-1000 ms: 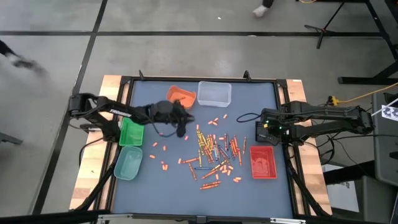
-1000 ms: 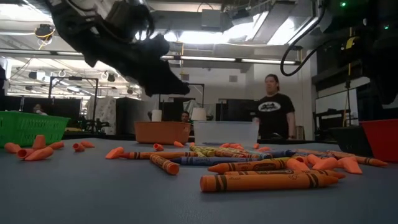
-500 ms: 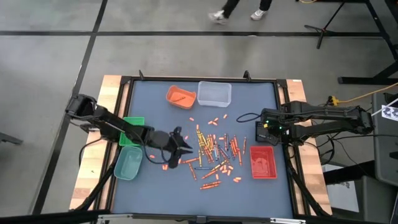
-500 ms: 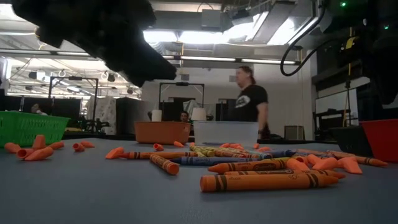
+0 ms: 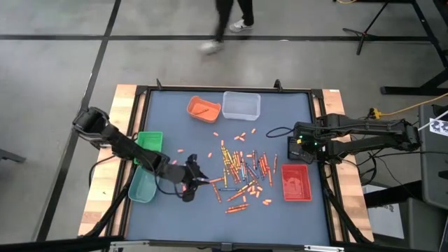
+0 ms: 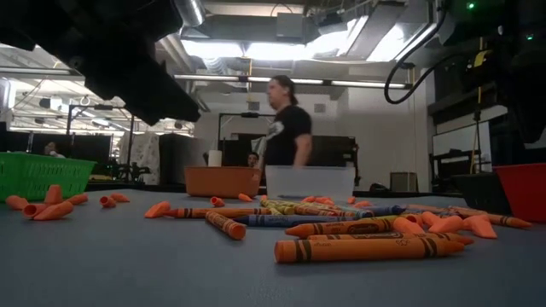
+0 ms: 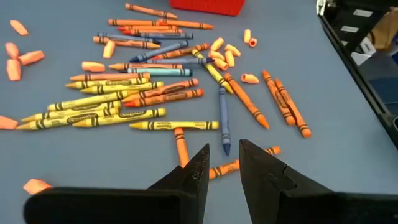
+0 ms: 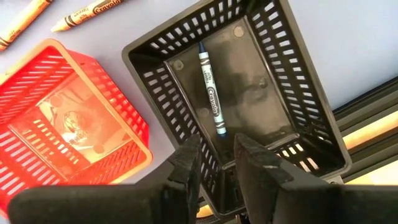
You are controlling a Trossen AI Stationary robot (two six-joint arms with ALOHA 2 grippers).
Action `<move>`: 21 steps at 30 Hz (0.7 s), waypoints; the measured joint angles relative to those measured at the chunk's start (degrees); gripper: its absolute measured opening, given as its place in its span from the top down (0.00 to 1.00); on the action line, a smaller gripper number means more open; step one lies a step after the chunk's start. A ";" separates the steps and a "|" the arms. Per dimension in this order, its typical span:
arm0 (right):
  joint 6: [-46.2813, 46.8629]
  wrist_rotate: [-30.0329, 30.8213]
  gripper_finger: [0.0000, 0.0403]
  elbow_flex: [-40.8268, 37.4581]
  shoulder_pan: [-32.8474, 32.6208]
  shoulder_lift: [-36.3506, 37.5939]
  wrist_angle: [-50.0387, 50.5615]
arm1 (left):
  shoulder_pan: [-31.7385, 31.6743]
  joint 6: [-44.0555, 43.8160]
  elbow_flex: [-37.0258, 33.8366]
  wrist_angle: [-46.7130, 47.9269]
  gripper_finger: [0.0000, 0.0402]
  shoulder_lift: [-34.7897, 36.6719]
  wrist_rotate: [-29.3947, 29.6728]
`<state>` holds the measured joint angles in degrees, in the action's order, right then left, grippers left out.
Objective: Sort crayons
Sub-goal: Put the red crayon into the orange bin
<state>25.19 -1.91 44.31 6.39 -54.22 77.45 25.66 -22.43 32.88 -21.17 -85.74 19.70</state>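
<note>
From above, you see the crayons (image 5: pixel 241 171) scattered over the middle of the blue-grey table (image 5: pixel 294 126), orange stubs among longer yellow, orange and blue sticks. The left gripper (image 5: pixel 197 178) hangs low at the left edge of that pile, just right of the teal tray (image 5: pixel 143 184), which sits nearer than the green tray (image 5: pixel 148 148). The orange tray (image 5: pixel 203 108) holds 1 crayon, with the clear tray (image 5: pixel 241 105) beside it at the far side. The right gripper (image 5: pixel 294 149) waits over the black tray (image 5: pixel 292 148) at the right edge, just beyond the red tray (image 5: pixel 296 183).

At table height, no wrapper text can be read; the nearest orange crayon (image 6: pixel 367 249) lies on its side with dark bands on its paper wrapper. A person (image 6: pixel 286 128) stands behind the far trays.

Your left wrist camera shows black printing on the yellow crayons (image 7: pixel 93 112), too small to read. The left gripper's fingers (image 7: pixel 198 171) stand a little apart, holding nothing, above an orange crayon (image 7: pixel 181 147) and the tip of a blue crayon (image 7: pixel 223 121).

Your right wrist camera shows 1 blue crayon (image 8: pixel 211 98) lying in the black tray, its wrapper reading "Crayola". The right gripper's fingers (image 8: pixel 186 163) are slightly apart and empty.
</note>
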 joint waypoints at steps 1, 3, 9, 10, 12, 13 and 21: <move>0.02 0.00 0.76 0.00 0.00 0.00 0.00 | 0.07 0.00 0.00 -0.11 0.82 -0.28 0.51; 0.02 0.00 0.76 0.00 0.00 0.00 0.00 | 0.06 -0.02 0.00 -0.06 0.82 -1.22 0.60; 0.00 0.00 0.76 0.00 0.00 -0.01 -0.02 | -0.03 -0.16 0.00 -0.58 0.82 -6.52 0.73; 0.01 0.00 0.76 0.00 0.00 -0.02 -0.02 | -0.02 -0.14 0.00 -1.05 0.82 -7.34 0.73; 0.00 0.00 0.76 0.00 0.00 -0.01 -0.02 | -0.03 -0.17 0.00 -2.01 0.82 -8.88 0.73; 0.00 0.00 0.76 0.00 0.00 -0.02 -0.02 | -0.03 -0.22 0.00 -2.48 0.82 -9.59 0.73; 0.01 0.00 0.76 0.00 0.00 -0.02 -0.03 | -0.03 -1.53 0.00 -2.93 0.82 -13.05 0.71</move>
<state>25.20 -1.91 44.31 6.39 -54.24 77.42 25.63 -23.97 32.88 -24.09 -98.79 20.41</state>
